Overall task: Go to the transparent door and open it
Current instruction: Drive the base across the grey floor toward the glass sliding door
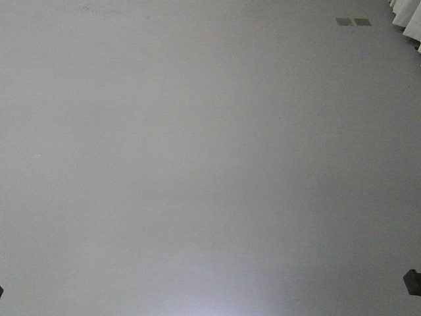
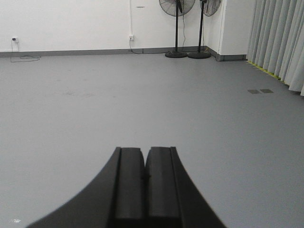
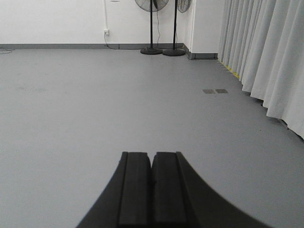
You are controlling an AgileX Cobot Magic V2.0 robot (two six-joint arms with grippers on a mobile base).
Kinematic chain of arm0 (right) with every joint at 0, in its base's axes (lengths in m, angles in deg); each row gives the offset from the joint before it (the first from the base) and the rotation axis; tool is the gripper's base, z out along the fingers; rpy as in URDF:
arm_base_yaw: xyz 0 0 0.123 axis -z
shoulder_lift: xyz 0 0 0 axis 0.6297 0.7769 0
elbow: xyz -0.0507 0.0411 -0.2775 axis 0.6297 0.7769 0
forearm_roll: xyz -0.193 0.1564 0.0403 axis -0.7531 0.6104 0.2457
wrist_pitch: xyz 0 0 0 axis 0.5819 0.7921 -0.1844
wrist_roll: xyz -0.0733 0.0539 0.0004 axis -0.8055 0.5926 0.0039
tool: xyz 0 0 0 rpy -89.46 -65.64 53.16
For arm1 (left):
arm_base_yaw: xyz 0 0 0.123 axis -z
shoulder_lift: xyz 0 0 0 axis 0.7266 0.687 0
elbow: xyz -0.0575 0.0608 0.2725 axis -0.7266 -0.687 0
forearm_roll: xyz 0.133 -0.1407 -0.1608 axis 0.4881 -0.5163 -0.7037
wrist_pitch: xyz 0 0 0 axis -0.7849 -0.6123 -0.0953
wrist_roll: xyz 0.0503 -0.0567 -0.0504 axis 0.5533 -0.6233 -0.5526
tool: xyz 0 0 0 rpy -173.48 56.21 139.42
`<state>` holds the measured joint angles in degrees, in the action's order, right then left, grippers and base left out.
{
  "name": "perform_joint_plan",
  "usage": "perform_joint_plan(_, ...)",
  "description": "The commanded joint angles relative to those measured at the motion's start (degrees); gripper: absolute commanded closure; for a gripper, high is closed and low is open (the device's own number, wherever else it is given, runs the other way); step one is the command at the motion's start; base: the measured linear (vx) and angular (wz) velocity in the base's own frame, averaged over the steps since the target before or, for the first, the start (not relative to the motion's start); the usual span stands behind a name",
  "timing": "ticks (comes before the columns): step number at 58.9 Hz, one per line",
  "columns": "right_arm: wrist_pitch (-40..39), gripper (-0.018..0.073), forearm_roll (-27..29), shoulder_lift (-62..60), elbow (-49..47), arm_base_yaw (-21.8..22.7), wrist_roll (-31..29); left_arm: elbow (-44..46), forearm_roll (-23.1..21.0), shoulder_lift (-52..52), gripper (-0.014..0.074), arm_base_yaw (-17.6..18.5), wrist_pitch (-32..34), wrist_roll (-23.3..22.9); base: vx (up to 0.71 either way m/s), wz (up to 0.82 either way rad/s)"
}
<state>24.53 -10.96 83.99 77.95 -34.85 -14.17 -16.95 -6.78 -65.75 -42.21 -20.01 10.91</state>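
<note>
Both the left pincer and the right pincer are pressed together with grey floor ahead of them, the door is not in sight, and I guess it is heavy, stiff glass, best pulled by its handle.

Grey floor with two black pedestal fans and two small inset plates

Even, diffuse indoor light, moderately bright; no hard shadows. Front view soft, grainy, low-contrast; pale glare patch on floor at bottom centre. Wrist views sharper: white wall almost blown out, curtains gently shaded in folds. Left gripper, right gripper near-black, close, slightly blurred, surface detail lost.
</note>
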Motion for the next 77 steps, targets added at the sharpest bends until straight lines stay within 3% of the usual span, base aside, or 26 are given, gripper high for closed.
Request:
perform_joint_plan(1, -4.53, 0.0568, 0.00, -0.79, 0.75, 0.23, 0.03, -1.72, -0.55, -0.67, 0.0602, 0.16, 4.85, -0.41, 0.01, -0.01)
perform_joint_plan(40, -4.53, 0.0568, 0.00, -0.79, 0.75, 0.23, 0.03, -1.72, -0.55, -0.67, 0.0602, 0.16, 4.85, -0.41, 0.10, 0.00)
perform_joint_plan(77, -4.44, 0.0568, 0.00, -0.79, 0.75, 0.23, 0.03, -1.72, -0.55, -0.67, 0.0602, 0.16, 4.85, -0.41, 0.41, 0.08)
